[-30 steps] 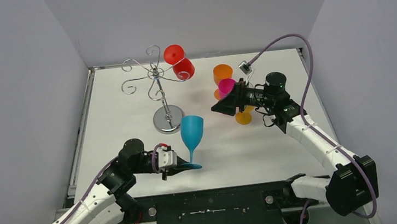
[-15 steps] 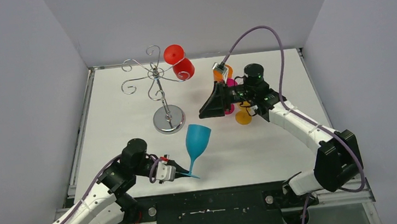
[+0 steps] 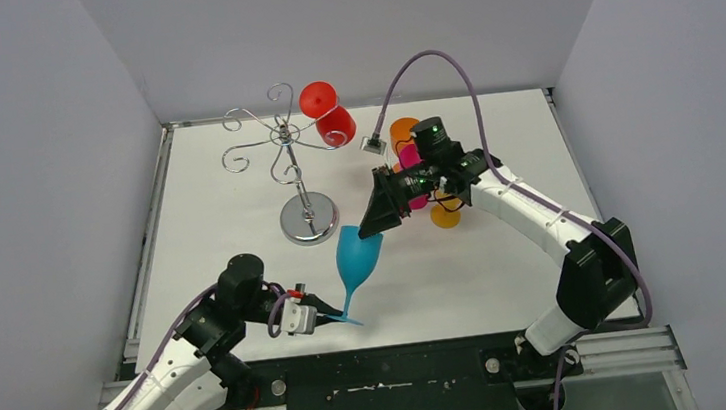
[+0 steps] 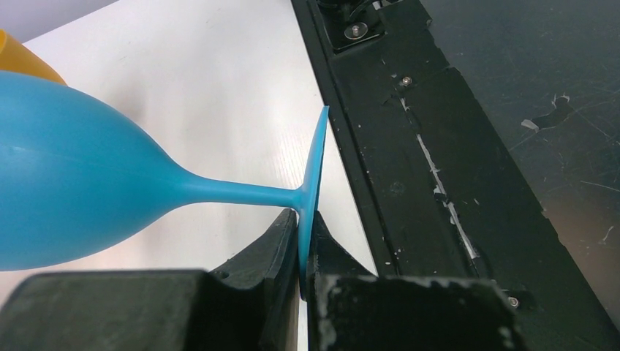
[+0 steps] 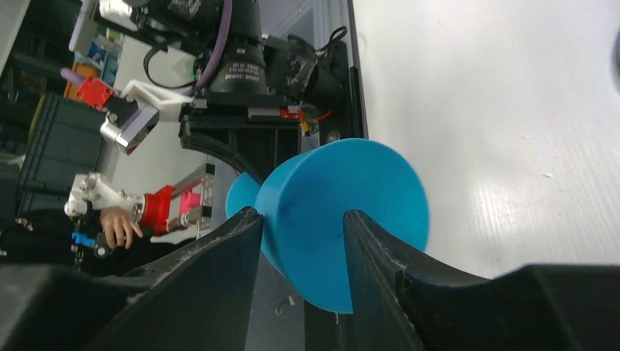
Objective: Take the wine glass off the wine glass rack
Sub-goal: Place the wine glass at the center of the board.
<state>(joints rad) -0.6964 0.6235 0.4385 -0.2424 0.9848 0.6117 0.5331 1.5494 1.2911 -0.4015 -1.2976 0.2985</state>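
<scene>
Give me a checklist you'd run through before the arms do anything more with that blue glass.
1. Is the left gripper clamped on the foot of the blue wine glass? Ok.
2. Does the right gripper have a finger on each side of the bowl? Ok.
3. Is the right grip firm enough to take over? Cannot tell.
4. Is the bowl clear of the wine glass rack base? Cannot tell; they sit close in the top view.
5. Is the red glass hanging on the rack, apart from both grippers? Ok.
</scene>
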